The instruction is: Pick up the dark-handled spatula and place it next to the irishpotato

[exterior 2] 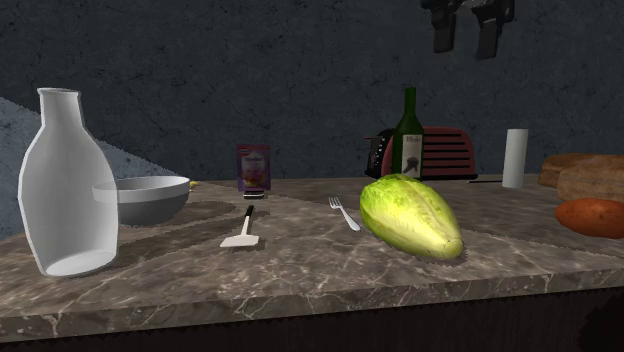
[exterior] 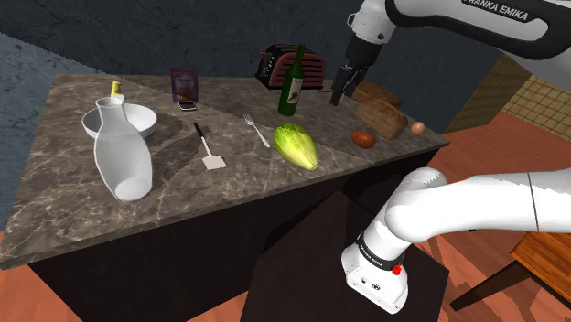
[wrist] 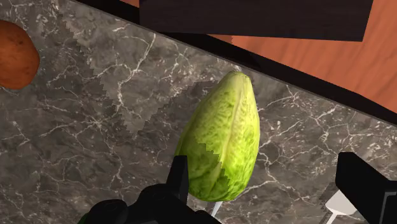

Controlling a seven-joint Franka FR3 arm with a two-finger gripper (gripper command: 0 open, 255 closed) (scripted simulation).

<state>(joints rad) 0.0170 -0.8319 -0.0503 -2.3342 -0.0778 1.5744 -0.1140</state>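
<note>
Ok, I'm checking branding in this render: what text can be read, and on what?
"FRANKA EMIKA": on the white arm.
Small print on the arm's lower link: too small to read.
Green bottle, its label: too blurred to read.
Purple packet: print too blurred to read.

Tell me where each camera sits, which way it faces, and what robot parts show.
Shoulder view: beside and behind the stand, looking down across the marble counter; white arm and gripper show.
Second exterior view: low at the counter's near edge, facing the wall; gripper fingers hang at top.
Wrist view: on the hand, looking down at the lettuce; both fingers show.
Shared: lettuce in all three; spatula in both exterior views.
</note>
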